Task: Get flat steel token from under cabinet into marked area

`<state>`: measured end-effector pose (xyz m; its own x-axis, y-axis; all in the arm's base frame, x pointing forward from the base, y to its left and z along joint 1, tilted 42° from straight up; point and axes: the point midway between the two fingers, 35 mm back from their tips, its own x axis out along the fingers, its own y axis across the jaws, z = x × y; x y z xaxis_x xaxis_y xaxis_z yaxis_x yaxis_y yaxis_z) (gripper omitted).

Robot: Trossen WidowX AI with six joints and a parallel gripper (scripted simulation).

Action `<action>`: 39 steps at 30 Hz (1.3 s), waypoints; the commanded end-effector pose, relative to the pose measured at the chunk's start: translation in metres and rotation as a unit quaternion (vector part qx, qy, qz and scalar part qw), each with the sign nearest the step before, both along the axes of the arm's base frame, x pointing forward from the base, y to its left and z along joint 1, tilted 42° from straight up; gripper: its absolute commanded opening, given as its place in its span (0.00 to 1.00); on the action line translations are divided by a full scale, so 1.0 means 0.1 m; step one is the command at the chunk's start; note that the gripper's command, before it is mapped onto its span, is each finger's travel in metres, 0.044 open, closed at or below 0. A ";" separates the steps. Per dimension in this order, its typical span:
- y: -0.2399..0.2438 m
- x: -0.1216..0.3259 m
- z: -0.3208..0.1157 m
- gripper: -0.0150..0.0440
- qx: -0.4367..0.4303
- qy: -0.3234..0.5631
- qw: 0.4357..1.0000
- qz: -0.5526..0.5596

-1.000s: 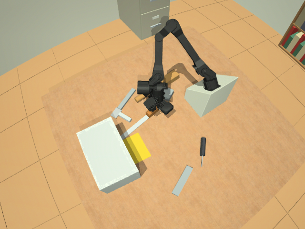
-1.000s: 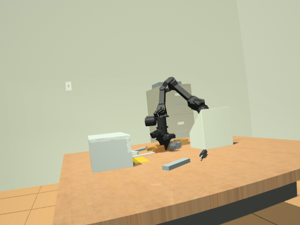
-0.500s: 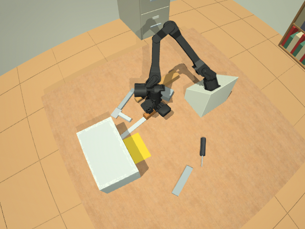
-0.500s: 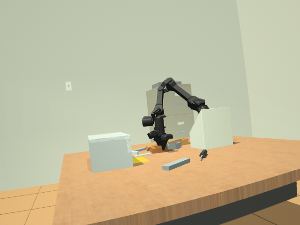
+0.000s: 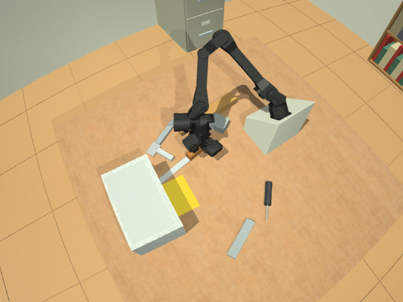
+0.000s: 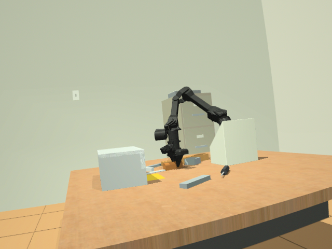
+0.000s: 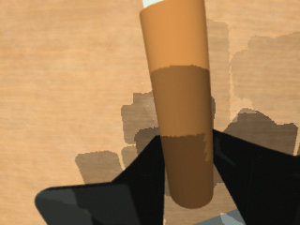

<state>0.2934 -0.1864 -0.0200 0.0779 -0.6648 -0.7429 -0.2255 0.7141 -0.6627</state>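
My gripper (image 5: pixel 202 149) (image 6: pixel 178 164) (image 7: pixel 183 137) is shut on the orange handle (image 5: pixel 192 154) (image 6: pixel 168 165) (image 7: pixel 180 42) of a long tool, low over the table. Its pale flat blade (image 5: pixel 175 169) points at the white cabinet (image 5: pixel 141 201) (image 6: pixel 122 168). The blade's far end meets the cabinet's front edge in the top view; whether it reaches underneath is hidden. The yellow marked area (image 5: pixel 189 191) (image 6: pixel 155 177) lies in front of the cabinet, beside the blade, partly in shadow. No token shows in any view, and the vent slots are not visible.
A grey tool with a pale crosspiece (image 5: pixel 165 153) lies beside the blade. A grey block (image 5: pixel 221 123) (image 6: pixel 193 161) and a wooden bar (image 5: pixel 224 101) lie behind the gripper. A grey bar (image 5: pixel 240 238) (image 6: pixel 195 181), a screwdriver (image 5: pixel 267 193) (image 6: pixel 225 170) and a pale wedge-shaped block (image 5: pixel 268 136) (image 6: pixel 241 144) stand apart.
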 end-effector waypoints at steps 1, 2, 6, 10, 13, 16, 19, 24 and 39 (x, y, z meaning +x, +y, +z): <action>0.01 0.06 0.00 0.25 0.000 -0.002 1.000 -0.002; 0.01 0.07 -0.01 0.25 0.000 -0.002 1.000 -0.002; 0.02 0.12 -0.01 0.25 0.000 -0.002 1.000 -0.002; 0.03 0.16 -0.01 0.25 0.000 -0.003 1.000 -0.002; 0.04 0.20 -0.02 0.25 0.000 -0.003 1.000 -0.002; 0.05 0.23 -0.02 0.25 0.000 -0.003 1.000 -0.002; 0.06 0.27 -0.02 0.25 0.000 -0.003 1.000 -0.002; 0.07 0.32 -0.02 0.25 0.000 -0.003 1.000 -0.002; 0.10 0.48 -0.04 0.25 0.000 -0.004 1.000 -0.002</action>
<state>0.3371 -0.1768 -0.0233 0.0796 -0.6645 -0.7431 -0.2229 0.7147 -0.6629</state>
